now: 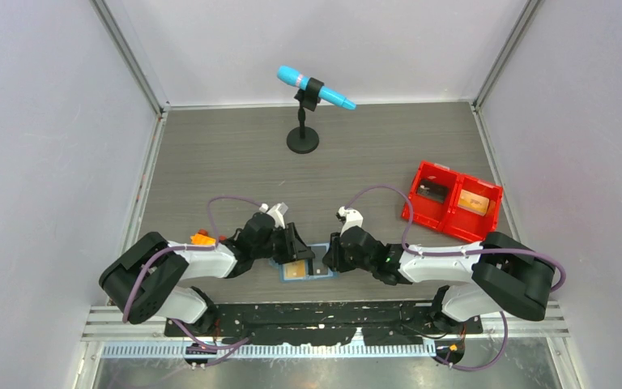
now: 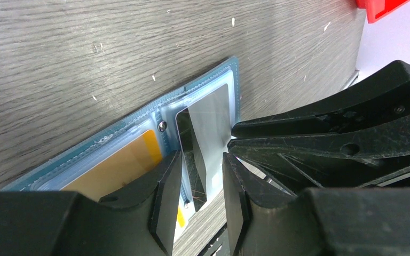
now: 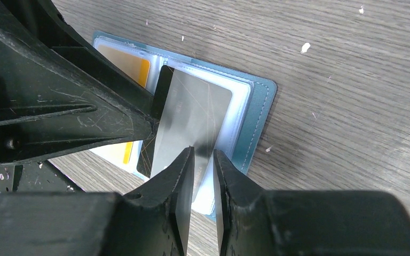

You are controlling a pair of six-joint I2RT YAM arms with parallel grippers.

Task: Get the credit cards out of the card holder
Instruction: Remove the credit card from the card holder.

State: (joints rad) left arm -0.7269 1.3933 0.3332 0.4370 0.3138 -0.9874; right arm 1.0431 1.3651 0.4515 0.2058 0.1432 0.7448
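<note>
Lying open and flat on the grey wood-grain table, close to its near edge and between the two arms: a squarish teal-blue card holder. Stitched along the border, rounded at the corners, lined inside with paler blue and clear plastic pockets, with a small metal rivet at the fold. In the half nearer the left arm, an orange-gold card, tucked into a pocket and dulled a little by the plastic over it. Over the other half, a silvery card, mirror-bright, finely scratched, dark along one long edge, set askew to the pockets and seemingly on top of them; impossible to say whether lifted or flat. Reaching in from the left, the left gripper, fingers apart, straddling one end of the silvery card, tip right at that dark edge in the right wrist view. Reaching in from the right, the right gripper, fingers drawn close with only a thin slit between, tips at the opposite side of the same card; impossible to tell whether actually pinching it. Well apart, toward the right rear of the table, a red two-compartment bin.
</note>
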